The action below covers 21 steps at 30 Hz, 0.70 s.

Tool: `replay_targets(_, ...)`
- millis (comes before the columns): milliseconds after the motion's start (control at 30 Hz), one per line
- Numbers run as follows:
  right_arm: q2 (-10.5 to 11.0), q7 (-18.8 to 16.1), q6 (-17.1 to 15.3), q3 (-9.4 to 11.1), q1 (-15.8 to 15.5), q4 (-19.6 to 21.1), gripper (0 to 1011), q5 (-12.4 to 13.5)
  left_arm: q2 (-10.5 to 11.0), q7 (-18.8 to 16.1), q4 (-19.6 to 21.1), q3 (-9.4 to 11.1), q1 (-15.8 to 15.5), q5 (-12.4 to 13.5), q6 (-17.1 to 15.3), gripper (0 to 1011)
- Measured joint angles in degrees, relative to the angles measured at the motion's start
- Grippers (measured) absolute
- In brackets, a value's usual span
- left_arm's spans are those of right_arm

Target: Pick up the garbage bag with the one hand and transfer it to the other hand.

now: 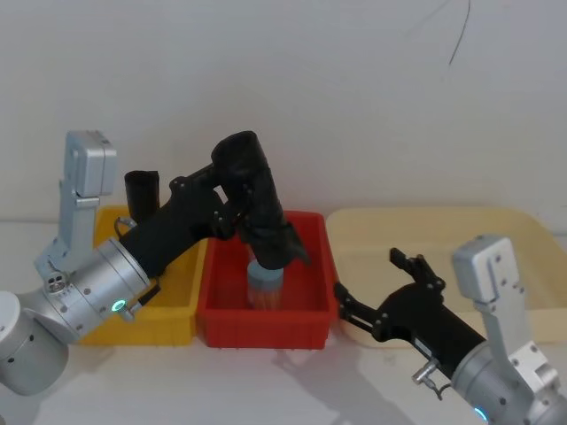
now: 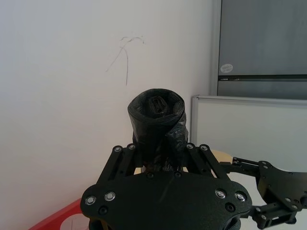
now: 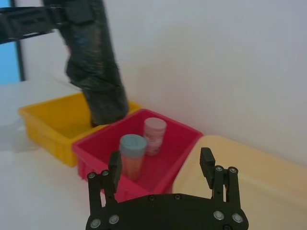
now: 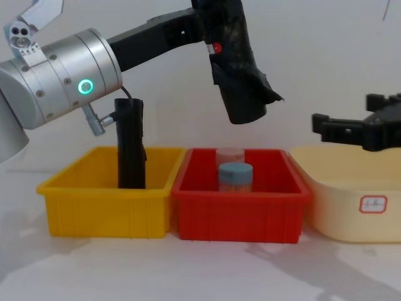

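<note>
While our left gripper (image 1: 229, 205) clamps the garbage bag (image 1: 266, 221) above the red bin (image 1: 266, 319), our right gripper (image 1: 376, 282) hangs open beside that bin; grabbing only loose plastic could drop it.

A plain white wall (image 1: 372, 97) carries a thin dark scribble (image 2: 127, 55). Below it lies a white surface (image 4: 219, 269), marked by soft shadows. Beside the wall stand a grey cabinet (image 2: 264, 43) and a white panel (image 2: 249, 129).

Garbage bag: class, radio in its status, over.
Left pincer shut on garbage bag, aloft over red bin. Right pincer open, apart, near cream tray. Nothing between.
</note>
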<state>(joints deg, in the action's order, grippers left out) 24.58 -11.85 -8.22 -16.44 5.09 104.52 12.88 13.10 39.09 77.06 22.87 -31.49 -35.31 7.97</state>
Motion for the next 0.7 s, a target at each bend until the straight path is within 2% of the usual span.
replay_targets(333,1.0,-4.37,-3.12,-2.29,4.15,0.09,1000,-1.15,-0.05,0.07,-0.09,0.06,-0.05,-0.06,-0.06,370)
replay_targets(700,0.54,-7.21,-4.42,-3.91,7.54,-1.09,1001,-1.99,-0.07,0.14,-0.15,0.13,-0.09,-0.11,-0.06,370)
